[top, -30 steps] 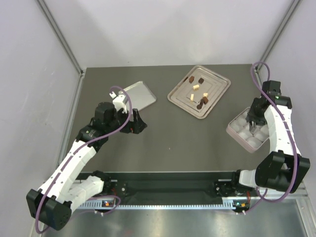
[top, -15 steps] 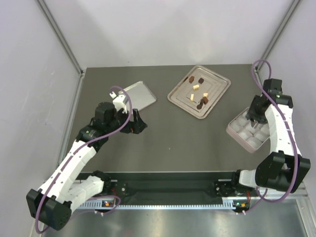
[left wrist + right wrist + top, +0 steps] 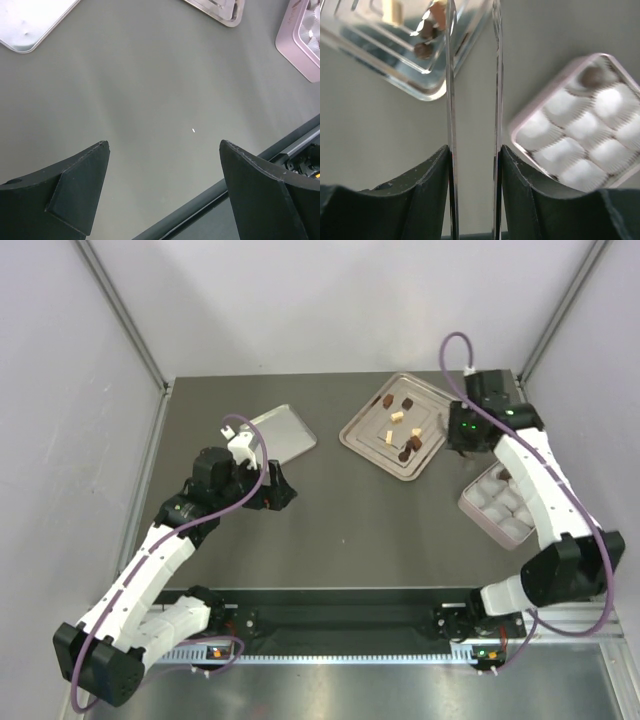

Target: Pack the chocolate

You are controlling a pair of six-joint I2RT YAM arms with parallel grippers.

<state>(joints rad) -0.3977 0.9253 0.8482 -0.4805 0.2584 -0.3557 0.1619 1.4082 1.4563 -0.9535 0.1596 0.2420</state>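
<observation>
On the tray point(image 3: 441, 409), chocolate point(image 3: 413, 444) likely light, soft: pinch sides gently. Right hand point(image 3: 472, 20) parted, empty; left hand point(image 3: 164, 145) spread wide.

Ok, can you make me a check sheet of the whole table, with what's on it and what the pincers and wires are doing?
Surface: dark grey table, flat.
Job's things: brown and cream chocolates on the far tray; pink box of white paper cups, one dark piece in a corner cup.
Clutter: empty tray; tiny white speck.
Pincers: left pincer wide open, empty; right pincer slightly open, empty, over the gap between far tray and box.
Cables: left purple cable and right purple cable, each looping off its arm.
Surroundings: pale walls, metal frame posts.
</observation>
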